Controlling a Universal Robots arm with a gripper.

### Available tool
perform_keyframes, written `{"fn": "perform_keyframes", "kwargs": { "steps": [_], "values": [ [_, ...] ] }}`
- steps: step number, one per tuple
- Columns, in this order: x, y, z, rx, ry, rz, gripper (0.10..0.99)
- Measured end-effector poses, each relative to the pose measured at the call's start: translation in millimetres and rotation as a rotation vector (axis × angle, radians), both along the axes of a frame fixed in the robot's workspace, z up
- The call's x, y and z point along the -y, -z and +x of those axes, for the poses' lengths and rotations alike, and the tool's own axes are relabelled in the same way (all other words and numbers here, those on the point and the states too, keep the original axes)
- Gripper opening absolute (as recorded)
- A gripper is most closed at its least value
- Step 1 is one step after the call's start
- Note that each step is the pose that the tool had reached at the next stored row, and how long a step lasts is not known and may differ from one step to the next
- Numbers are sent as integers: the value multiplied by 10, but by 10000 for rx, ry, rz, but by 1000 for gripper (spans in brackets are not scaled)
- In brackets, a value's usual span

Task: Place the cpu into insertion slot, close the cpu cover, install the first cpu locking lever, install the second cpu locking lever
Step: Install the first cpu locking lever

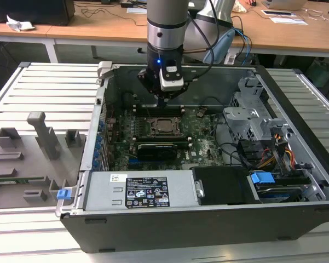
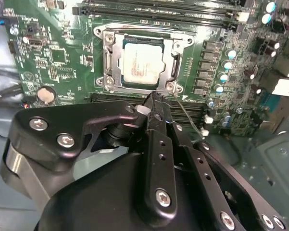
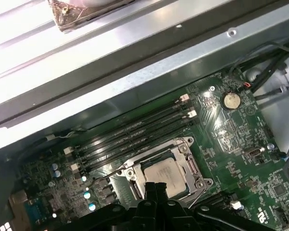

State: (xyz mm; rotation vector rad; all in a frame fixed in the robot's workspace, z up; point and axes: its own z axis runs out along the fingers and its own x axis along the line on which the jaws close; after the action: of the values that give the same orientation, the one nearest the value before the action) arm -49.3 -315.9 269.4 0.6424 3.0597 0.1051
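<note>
In the exterior view, you see the arm (image 1: 165,27) standing upright over an open computer case (image 1: 295,98) on a slatted desk (image 1: 49,87). Its end effector (image 1: 162,103) points straight down at the green circuit board (image 1: 205,142). The cpu (image 1: 165,126) lies flat and face up, just nearer the camera than the tip.

In the second wrist view, you see the end effector (image 2: 154,96) with its two black fingers pressed together into one narrow tip. That tip sits at the edge of the insertion slot (image 2: 118,85). The cpu (image 2: 143,62) is seated there, nearly square, with its sides in line with the memory slots (image 2: 158,7). The cpu cover (image 2: 134,37) lies flat around it.

In the first wrist view, you see the end effector (image 3: 155,186) just beside the cpu (image 3: 164,174), with the memory slots (image 3: 134,137) on the chip's far side.
</note>
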Motion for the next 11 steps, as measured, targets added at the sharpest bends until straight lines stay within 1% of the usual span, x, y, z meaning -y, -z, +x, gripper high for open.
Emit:
{"fn": "perform_keyframes", "kwargs": {
  "steps": [5, 9, 10, 11],
  "values": [
    [0, 0, 0, 0, -689, -1, 106],
    [0, -1, 0, -1, -1377, -2, 106],
    [0, 0, 0, -1, -1630, -1, 106],
    [0, 0, 0, 0, -2086, -1, 106]
  ]
}}
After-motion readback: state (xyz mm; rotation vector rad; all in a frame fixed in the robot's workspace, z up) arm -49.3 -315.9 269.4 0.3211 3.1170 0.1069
